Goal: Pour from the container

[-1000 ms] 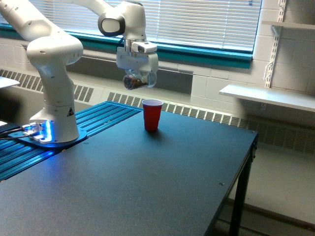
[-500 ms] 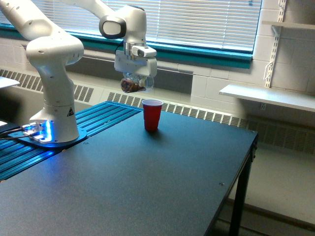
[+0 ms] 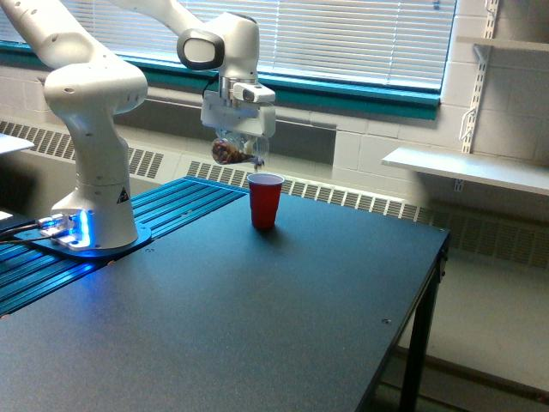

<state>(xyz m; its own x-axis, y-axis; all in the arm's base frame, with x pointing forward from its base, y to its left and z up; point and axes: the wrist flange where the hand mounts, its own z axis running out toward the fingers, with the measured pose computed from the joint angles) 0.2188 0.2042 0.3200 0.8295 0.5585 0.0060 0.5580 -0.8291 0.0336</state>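
The gripper (image 3: 236,144) is clamped on the container (image 3: 233,152), tipped sideways just above the red cup (image 3: 265,201). Its mouth looks barely over the rim, so bits could spill onto the table (image 3: 283,309).

Container (image 3: 234,151) in gripper (image 3: 237,140), above and just toward exterior view's left of cup (image 3: 265,201). Cup on table (image 3: 283,309); arm base (image 3: 93,227) well left.

Clear, glossy plastic container (image 3: 234,151), brown granular fill. Opaque red plastic cup (image 3: 265,201), white rim, slight sheen. Matt dark table top (image 3: 257,318), smooth. Glossy white arm casing (image 3: 94,94). Ribbed blue metal rails (image 3: 184,196) at left.
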